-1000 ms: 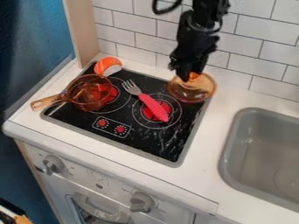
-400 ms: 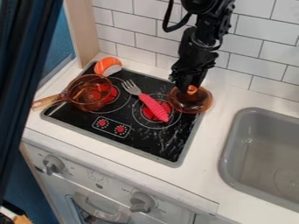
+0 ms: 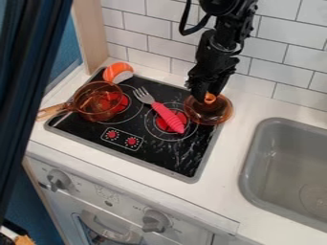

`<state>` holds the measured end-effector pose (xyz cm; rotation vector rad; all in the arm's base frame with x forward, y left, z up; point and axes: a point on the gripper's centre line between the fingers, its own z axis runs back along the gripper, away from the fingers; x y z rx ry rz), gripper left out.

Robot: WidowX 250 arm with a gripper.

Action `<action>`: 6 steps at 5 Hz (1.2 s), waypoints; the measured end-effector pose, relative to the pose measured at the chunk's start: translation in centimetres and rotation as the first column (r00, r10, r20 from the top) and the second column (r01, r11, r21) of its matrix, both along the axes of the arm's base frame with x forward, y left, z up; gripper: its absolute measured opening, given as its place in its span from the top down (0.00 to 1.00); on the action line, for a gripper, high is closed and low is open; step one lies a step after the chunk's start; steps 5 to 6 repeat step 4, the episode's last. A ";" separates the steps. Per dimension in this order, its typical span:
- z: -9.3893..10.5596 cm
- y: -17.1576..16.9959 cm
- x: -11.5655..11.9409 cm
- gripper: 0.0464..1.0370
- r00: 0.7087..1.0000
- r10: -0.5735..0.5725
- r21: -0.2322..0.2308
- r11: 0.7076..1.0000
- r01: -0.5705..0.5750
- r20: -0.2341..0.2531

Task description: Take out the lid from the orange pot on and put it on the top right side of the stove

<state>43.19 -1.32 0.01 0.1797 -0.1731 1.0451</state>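
My black gripper [image 3: 208, 95] hangs at the stove's back right corner, its tip at the orange knob of the transparent lid [image 3: 214, 115]. The lid lies over the right rear corner of the black stove [image 3: 169, 155], its right part reaching past the stove's edge. Whether the fingers hold the knob cannot be made out. The transparent orange pot [image 3: 97, 101] stands uncovered on the left burner, its handle pointing left.
A fork with a pink handle [image 3: 167, 116] lies across the right burner. An orange and white toy [image 3: 118, 72] sits at the back left corner. The grey sink [image 3: 287, 172] is at the right, the tiled wall [image 3: 281, 62] behind.
The lid has come down and slightly toward the front, and the gripper has lowered with it. A dark upright shape has entered along the left edge. Pot and fork have stayed put.
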 end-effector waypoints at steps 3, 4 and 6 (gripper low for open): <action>2.7 -0.4 -0.6 0.04 0.998 0.001 -0.036 0.999 0.001 0.062; 5.8 -0.4 -0.9 0.04 0.994 -0.002 -0.055 0.998 0.008 0.110; 5.8 -0.4 -0.9 0.04 0.994 -0.002 -0.055 0.998 0.008 0.110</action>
